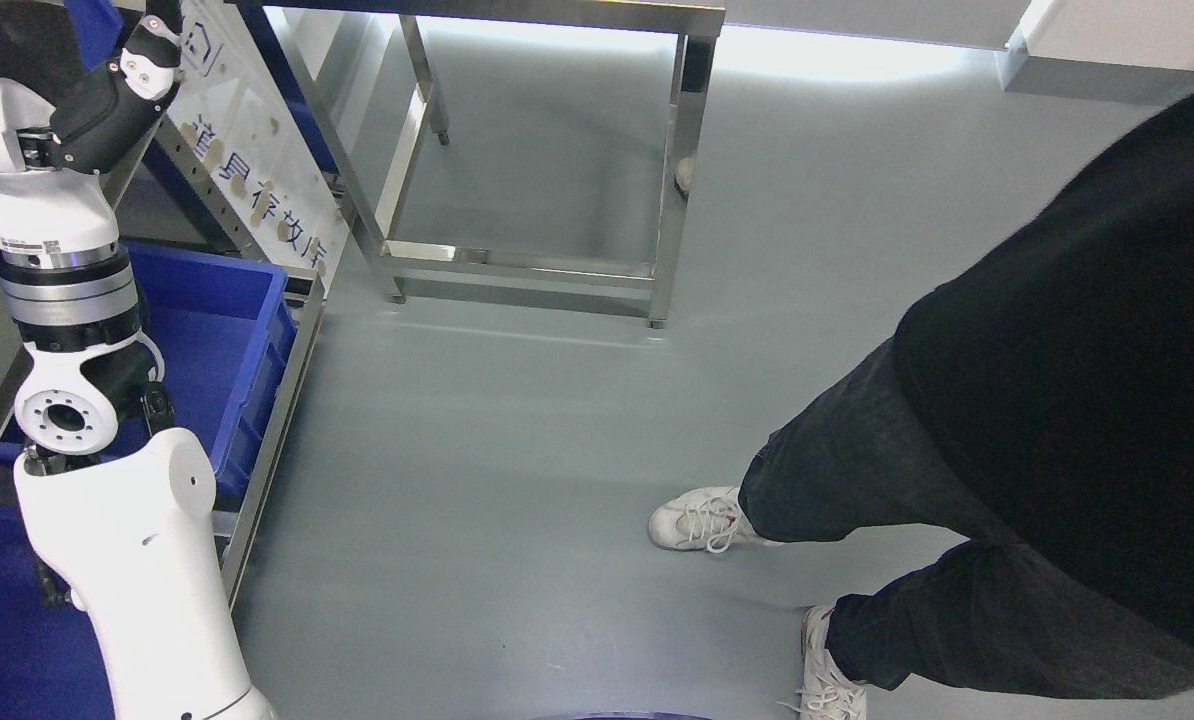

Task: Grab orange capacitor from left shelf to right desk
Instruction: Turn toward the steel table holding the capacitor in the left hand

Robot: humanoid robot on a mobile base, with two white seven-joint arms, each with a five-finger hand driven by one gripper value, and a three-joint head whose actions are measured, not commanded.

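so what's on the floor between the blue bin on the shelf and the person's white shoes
Nothing: in the head view the stretch of grey floor between the blue bin and the person's white shoe is bare. The steel table frame stands farther back.

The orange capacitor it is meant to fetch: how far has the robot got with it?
The grab looks done, though no orange capacitor shows anywhere in this view. In hand, the left arm reaches up along the shelf beside the blue bin, its hand partly out of the picture. Left to do: the rest of the carry and the set-down. A person stands on the floor at right, near the steel table frame.
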